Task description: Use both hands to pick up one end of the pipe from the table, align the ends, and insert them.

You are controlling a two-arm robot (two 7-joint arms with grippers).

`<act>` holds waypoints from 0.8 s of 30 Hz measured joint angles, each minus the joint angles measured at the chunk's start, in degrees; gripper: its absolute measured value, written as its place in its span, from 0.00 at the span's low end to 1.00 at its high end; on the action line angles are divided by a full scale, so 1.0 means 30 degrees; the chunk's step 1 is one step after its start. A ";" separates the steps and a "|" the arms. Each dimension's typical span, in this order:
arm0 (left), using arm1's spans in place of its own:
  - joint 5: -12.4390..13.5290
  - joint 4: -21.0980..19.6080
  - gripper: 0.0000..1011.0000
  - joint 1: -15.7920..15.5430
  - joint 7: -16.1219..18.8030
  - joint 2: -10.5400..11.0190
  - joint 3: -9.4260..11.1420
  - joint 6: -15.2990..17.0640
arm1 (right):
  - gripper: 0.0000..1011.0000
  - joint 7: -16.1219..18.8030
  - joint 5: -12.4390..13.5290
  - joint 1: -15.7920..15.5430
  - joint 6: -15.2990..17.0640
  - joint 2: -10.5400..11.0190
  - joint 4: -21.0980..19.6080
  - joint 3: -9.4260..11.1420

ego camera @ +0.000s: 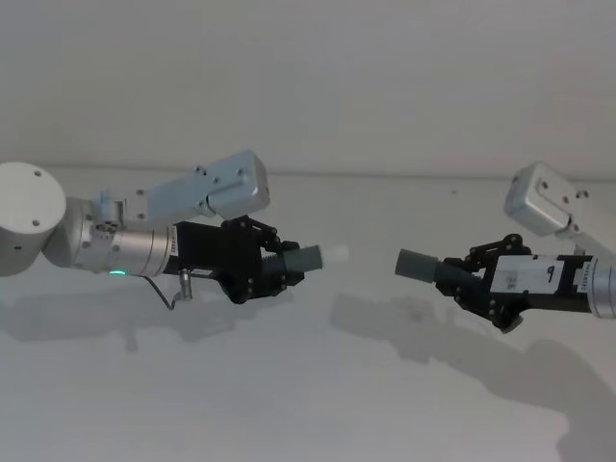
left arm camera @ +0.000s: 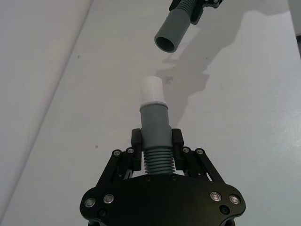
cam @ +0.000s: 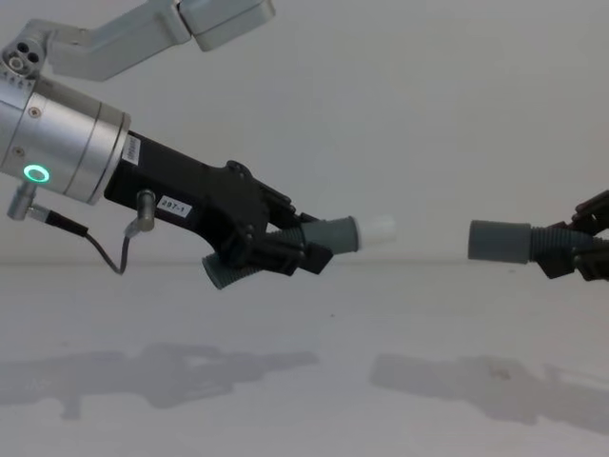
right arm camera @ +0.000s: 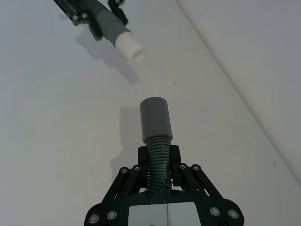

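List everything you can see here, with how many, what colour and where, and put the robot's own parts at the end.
pipe piece with white tip: one, dark grey ribbed tube with a smooth grey collar ending in a white spigot, held in the air on the robot's left, tip pointing toward the other piece.
pipe piece with open collar: one, dark grey, ribbed tube with a smooth hollow collar, held in the air on the robot's right, facing the white tip across a gap.
table: one, plain white, below both pieces, carrying the arms' shadows.
left gripper: one, black, on a silver wrist with a green ring light, shut on the ribbed part of its piece.
right gripper: one, black, shut on the ribbed part of its piece.
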 joint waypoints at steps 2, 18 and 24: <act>-0.0028 0.0001 0.36 -0.0001 -0.0034 0.0006 0.0034 -0.0021 | 0.27 0.0168 0.0055 0.0084 0.0019 0.0046 -0.0072 -0.0103; -0.0366 0.0125 0.36 -0.0100 -0.0216 -0.0042 0.0419 -0.0270 | 0.26 0.1077 0.0457 0.0618 0.0158 0.0090 -0.0180 -0.0762; -0.0434 0.0154 0.36 -0.0135 -0.0216 -0.0057 0.0513 -0.0328 | 0.26 0.1204 0.0582 0.0750 0.0152 0.0033 -0.0123 -0.0948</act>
